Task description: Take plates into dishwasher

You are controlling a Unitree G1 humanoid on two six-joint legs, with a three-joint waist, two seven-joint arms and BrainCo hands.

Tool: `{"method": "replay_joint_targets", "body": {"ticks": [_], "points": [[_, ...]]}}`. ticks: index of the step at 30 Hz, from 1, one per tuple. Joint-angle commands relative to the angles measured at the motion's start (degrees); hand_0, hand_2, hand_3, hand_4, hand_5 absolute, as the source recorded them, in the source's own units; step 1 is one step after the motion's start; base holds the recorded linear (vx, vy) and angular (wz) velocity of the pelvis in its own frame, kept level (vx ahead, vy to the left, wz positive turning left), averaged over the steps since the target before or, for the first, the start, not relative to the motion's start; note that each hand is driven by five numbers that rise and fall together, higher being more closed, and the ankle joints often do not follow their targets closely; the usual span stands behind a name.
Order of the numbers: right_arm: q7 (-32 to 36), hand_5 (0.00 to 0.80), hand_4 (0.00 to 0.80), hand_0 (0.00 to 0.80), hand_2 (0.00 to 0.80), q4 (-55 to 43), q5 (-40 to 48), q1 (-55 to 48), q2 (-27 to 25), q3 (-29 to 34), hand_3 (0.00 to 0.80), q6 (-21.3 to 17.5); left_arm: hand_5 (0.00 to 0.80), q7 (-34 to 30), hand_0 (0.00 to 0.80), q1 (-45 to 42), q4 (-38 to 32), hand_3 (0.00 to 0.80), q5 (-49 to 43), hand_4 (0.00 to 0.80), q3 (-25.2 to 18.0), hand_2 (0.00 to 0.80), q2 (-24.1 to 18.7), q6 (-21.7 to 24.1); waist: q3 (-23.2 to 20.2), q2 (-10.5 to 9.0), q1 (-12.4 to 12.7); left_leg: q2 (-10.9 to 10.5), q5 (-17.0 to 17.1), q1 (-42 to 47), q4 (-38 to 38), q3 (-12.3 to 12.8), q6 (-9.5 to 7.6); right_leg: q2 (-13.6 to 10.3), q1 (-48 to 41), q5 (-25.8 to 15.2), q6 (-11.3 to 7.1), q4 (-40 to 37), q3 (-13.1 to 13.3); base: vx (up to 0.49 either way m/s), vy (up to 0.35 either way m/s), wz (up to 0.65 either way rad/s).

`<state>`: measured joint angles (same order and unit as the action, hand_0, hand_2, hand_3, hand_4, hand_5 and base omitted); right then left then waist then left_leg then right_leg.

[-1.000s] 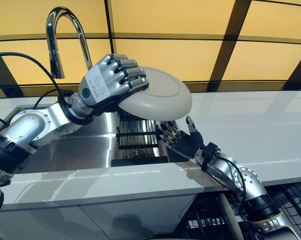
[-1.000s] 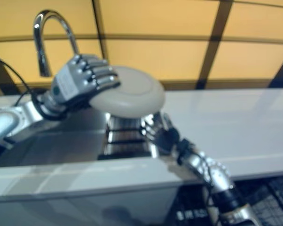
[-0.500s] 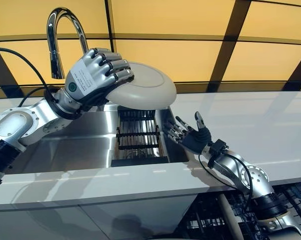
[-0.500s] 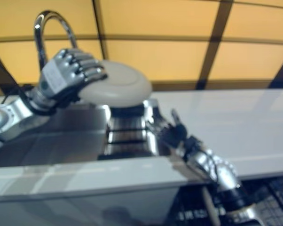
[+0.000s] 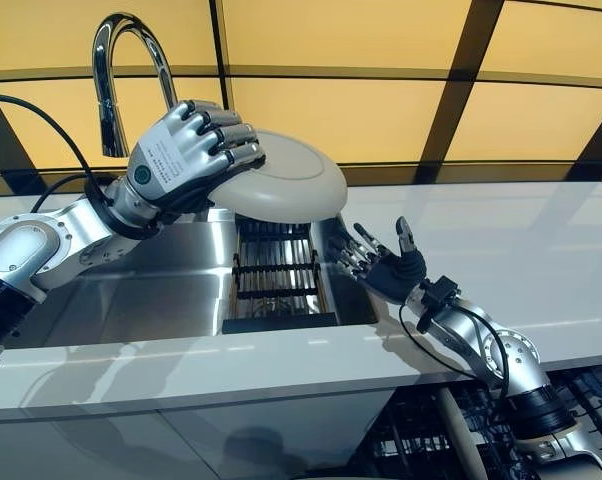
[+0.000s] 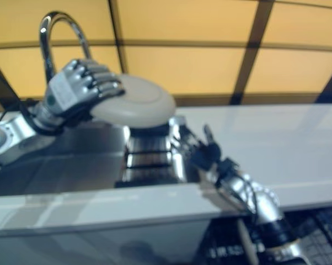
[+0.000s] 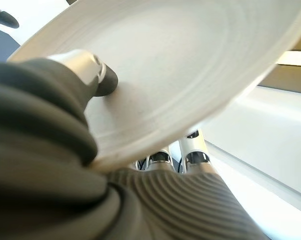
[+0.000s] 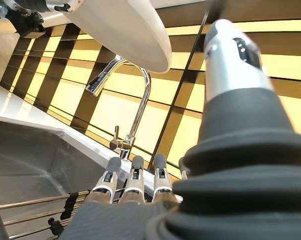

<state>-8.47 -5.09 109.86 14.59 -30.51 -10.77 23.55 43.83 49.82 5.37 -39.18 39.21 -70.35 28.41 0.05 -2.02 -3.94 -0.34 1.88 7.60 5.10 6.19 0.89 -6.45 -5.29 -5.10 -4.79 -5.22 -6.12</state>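
My left hand [image 5: 186,158] holds a cream plate [image 5: 286,183] in the air above the sink, its fingers curled over the rim and its thumb [image 7: 90,75] pressed against the plate's inner face [image 7: 190,65]. The plate is tilted, with its underside facing up. Lower and to the right, my right hand [image 5: 386,268] hovers over the sink's right edge, palm up and fingers spread, holding nothing. In the right wrist view the plate [image 8: 135,25] shows above the straight fingers [image 8: 134,172].
A steel sink [image 5: 171,290] is set in the white counter [image 5: 501,260], with a dark wire rack [image 5: 273,275] at its right end. A chrome gooseneck faucet [image 5: 116,70] stands behind it. The dishwasher's wire basket [image 5: 431,440] shows below the counter front at lower right.
My left hand has carried the plate to the left, away from my right hand. My right hand has drawn back to the right and kept its fingers spread, palm up.
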Motion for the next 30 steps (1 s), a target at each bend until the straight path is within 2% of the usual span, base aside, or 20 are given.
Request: {"method": "replay_joint_targets", "body": {"ticks": [1, 12, 20, 30], "points": [[1.9, 0.000, 0.000, 0.000, 0.000, -3.3, 3.1, 7.3, -2.3, 3.3, 0.000, -1.5, 0.800, -0.2, 0.800, 7.5, 4.3, 0.800, 3.7, 0.800, -0.6, 0.800, 1.0, -1.1, -0.2, 1.79, 0.0, -1.3, -2.3, -0.5, -0.1, 0.2, 0.28, 3.8, -1.6, 2.9, -0.58, 0.2, -1.4, 0.000, 0.000, 0.00], [1.6, 0.000, 0.000, 0.000, 0.000, -3.5, 3.1, 11.3, -2.2, 0.7, 0.000, -0.9, 0.800, -0.8, 0.800, 11.7, 3.9, 0.800, 4.4, 0.800, 3.6, 0.800, 3.1, -1.5, -0.2, 1.35, -0.1, -1.4, -2.5, -0.4, -0.1, -0.1, 0.18, 3.9, -1.7, 2.9, -0.51, 0.2, -1.2, 0.000, 0.000, 0.00], [1.1, 0.000, 0.000, 0.000, 0.000, -3.4, 3.1, 15.0, -0.8, -1.8, 0.000, -2.0, 0.800, -1.6, 0.800, 15.4, 4.3, 0.800, 3.8, 0.800, 7.5, 0.800, 6.0, -1.6, -0.3, 1.12, -0.1, -1.4, -2.5, -0.3, -0.1, -0.1, 0.15, 4.0, -1.9, 2.9, -0.45, 0.2, -1.1, 0.000, 0.000, 0.00], [1.8, 0.000, 0.000, 0.000, 0.000, -4.0, 3.1, 16.3, 0.6, -3.3, 0.000, -2.7, 0.800, -3.0, 0.800, 17.5, 4.5, 0.800, 3.7, 0.800, 10.4, 0.800, 8.3, -1.8, -0.3, 1.16, 0.0, -1.4, -2.5, -0.3, -0.1, -0.1, 0.10, 4.0, -1.8, 2.9, -0.43, 0.2, -1.2, 0.000, 0.000, 0.00]]}}
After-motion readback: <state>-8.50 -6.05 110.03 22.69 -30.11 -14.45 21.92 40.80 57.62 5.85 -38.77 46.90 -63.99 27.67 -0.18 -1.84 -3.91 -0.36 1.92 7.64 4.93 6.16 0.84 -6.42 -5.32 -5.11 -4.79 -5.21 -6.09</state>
